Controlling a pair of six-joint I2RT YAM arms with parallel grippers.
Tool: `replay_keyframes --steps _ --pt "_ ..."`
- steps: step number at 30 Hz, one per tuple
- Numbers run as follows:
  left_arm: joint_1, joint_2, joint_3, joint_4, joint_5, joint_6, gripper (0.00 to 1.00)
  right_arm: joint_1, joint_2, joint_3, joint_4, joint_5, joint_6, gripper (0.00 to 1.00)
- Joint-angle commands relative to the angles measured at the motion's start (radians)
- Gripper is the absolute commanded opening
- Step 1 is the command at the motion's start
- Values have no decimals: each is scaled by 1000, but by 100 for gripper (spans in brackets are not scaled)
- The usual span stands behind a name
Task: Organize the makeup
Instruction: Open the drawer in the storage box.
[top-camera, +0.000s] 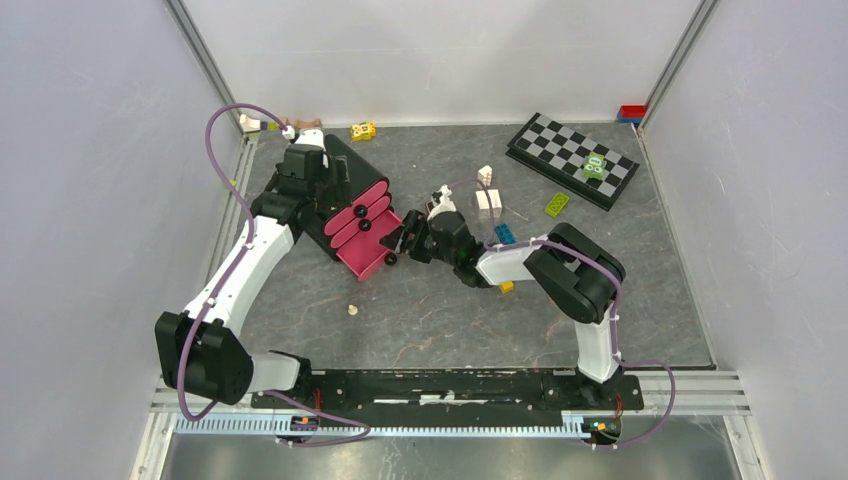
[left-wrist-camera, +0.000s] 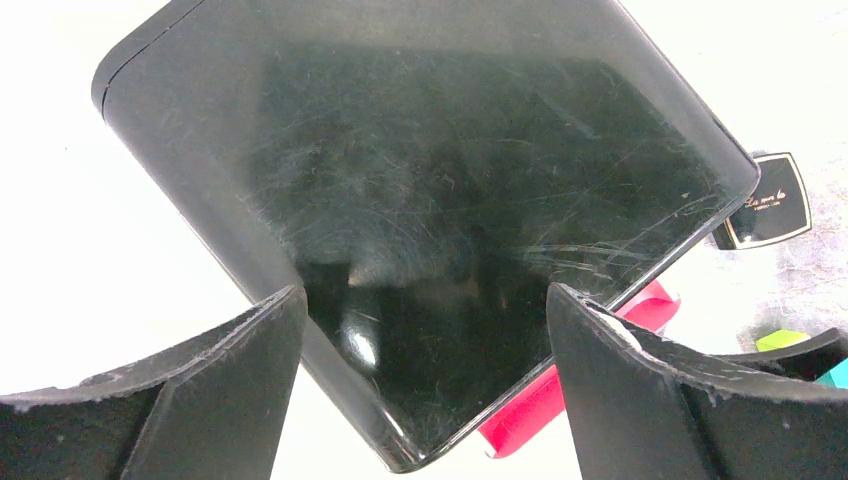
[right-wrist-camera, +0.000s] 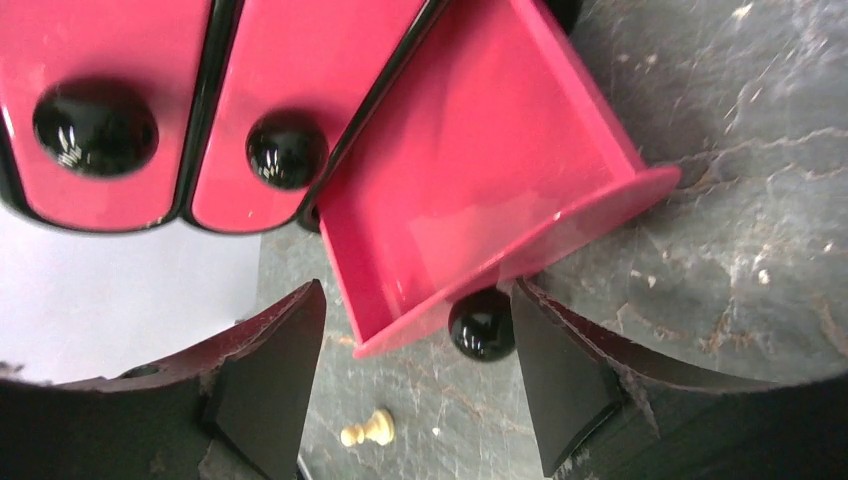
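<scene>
From above, the organiser's (top-camera: 340, 175) bottom pink drawer (top-camera: 365, 258) stands pulled out, the right gripper (top-camera: 395, 245) at its front. At the left wrist, the left gripper (left-wrist-camera: 425, 300) hangs wide open and empty over the lid (left-wrist-camera: 450, 180), a black compact (left-wrist-camera: 765, 200) on the table (left-wrist-camera: 810, 275) beyond. At the right wrist, jaws gape empty around the drawer knob (right-wrist-camera: 482, 323); opening looks unfinished, so next pull the drawer a little further out.

The black rounded-corner plastic drawer chest (left-wrist-camera: 430, 200) had a glossy lid fogged with fine scratches, its open pink plastic drawer (right-wrist-camera: 480, 170) and round black knob (right-wrist-camera: 482, 324) shone smooth and mirror-bright, while the dark grey stone-patterned tabletop (right-wrist-camera: 740, 200) looked matt and veined.
</scene>
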Motion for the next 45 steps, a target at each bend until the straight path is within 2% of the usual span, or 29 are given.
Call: replay_keyframes --steps 1,6,16,21,28,37,42,45 --pt "-9 33 -18 -82 3 32 94 5 9 122 -274 155 -11 76" --pt "-9 36 -15 -82 7 32 94 17 42 259 -493 260 -25 87" --pt "-9 36 -15 -82 9 32 94 36 146 443 -734 329 -43 90" --pt "-9 35 -15 -82 9 33 94 39 139 428 -745 347 -51 87" --pt "-9 36 -16 -82 7 32 94 42 61 325 -714 376 -63 79" --pt "-9 34 -17 -82 5 33 94 42 -37 173 -625 390 -68 63" --pt "-10 34 -17 -82 6 32 94 44 -58 155 -612 373 -71 65" --pt "-10 34 -16 -82 5 32 94 43 -74 152 -608 361 -79 70"
